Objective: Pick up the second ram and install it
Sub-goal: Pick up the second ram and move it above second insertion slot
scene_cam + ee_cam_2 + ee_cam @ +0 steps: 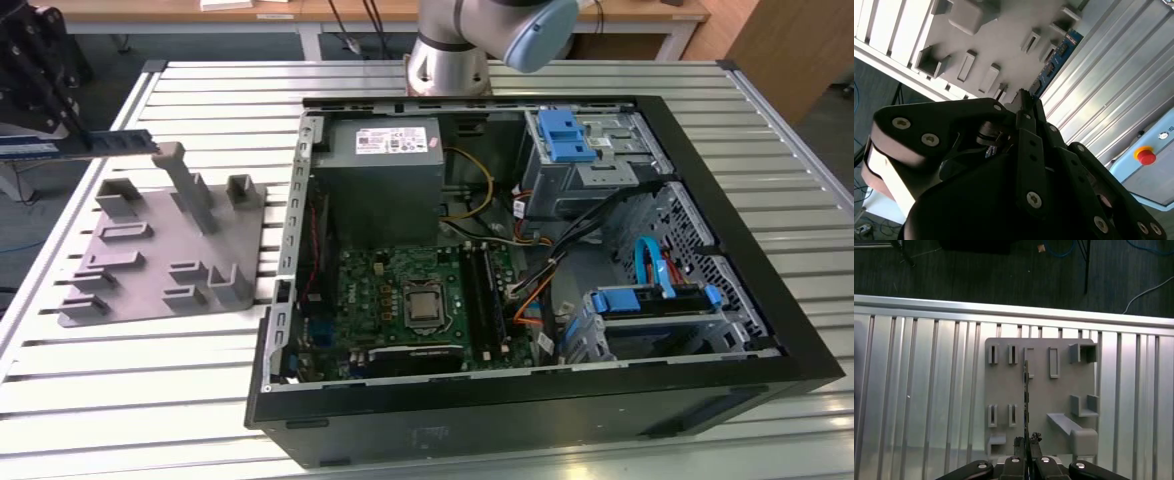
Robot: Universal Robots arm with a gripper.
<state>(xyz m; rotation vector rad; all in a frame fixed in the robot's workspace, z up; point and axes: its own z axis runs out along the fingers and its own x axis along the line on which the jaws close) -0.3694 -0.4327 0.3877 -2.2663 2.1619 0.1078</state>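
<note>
My pincer (1027, 441) pinches the second ram (1027, 390) on edge over the grey tray (1059, 395), so pick-up is in hand; installing, I judge, calls for squaring it to a black socket (471, 288).

Tray posts (184, 185) rise near the hand (1027, 444); table (147, 400) alongside lies open.

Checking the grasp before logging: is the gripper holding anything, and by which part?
Yes: the gripper is shut on the second ram, pinching the middle of the strip, above the grey tray.
</note>
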